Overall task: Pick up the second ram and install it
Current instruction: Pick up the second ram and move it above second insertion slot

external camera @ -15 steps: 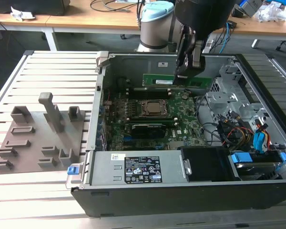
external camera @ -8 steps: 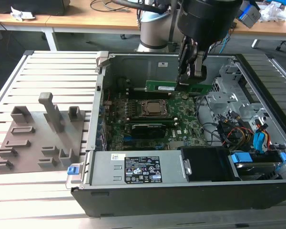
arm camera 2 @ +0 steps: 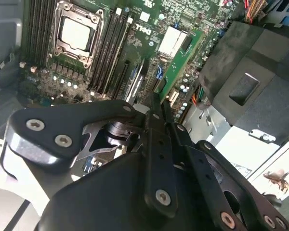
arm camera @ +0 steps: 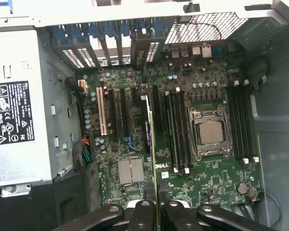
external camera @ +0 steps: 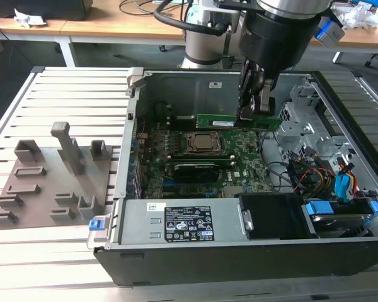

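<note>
Black finger linkage of your gripper (arm camera 2: 156, 98) sits nearest the lens in both wrist views. Its two fingers are drawn together on the middle part of the second ram (arm camera 2: 179, 50), a slim green strip with dark chips and a pale label. The jaws are all but closed, with only the strip's thickness between them.

In the exterior view you see the strip held level, long edge down, inside the open computer case (external camera: 176, 267) and above the motherboard (arm camera: 216, 185). In the first wrist view it appears edge-on as a thin line. That line runs parallel to the bank of long memory slots (arm camera: 176, 130), between the CPU socket (arm camera: 209, 132) and the expansion slots (arm camera: 102, 110).

Step in hand, as a judgement: the pick-up is done and the strip is being presented to the slots. It looks raised off the board and not yet seated, though you cannot tell the exact gap. This step depends on keeping the strip parallel to its slot and square to the board.

The grey holder tray (external camera: 50, 182) lies on the slatted table (external camera: 69, 85) at the exterior view's left, beside the case.

Writing:
- White maker's lettering is printed on the motherboard beside the socket.
- A black-and-white rating label (external camera: 190, 224) with warning symbols sits on the power supply (external camera: 138, 214).
- The print on the ram's pale label is too fine to make out.
</note>
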You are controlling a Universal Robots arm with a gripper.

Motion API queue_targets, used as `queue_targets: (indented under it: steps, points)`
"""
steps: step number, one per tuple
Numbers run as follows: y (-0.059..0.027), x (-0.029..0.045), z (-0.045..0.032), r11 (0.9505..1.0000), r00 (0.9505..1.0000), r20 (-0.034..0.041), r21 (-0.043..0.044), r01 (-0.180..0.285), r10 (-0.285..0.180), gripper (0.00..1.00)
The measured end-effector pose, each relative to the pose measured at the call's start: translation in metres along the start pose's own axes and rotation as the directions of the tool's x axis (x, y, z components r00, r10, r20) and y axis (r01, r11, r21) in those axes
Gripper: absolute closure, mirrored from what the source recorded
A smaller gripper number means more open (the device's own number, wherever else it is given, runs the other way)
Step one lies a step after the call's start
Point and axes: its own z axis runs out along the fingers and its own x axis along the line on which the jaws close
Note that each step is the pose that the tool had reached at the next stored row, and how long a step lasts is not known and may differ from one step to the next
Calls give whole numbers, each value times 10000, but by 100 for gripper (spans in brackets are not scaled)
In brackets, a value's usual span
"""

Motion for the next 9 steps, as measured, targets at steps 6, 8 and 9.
queue_targets:
  steps: [6,8,9]
  points:
    - [-50,-2,60,10000,10000,-1,0,0,0,86]
    - [-68,-2,79,10000,10000,-1,-1,0,0,86]
    - [-77,-3,88,10000,10000,-1,-1,0,0,86]
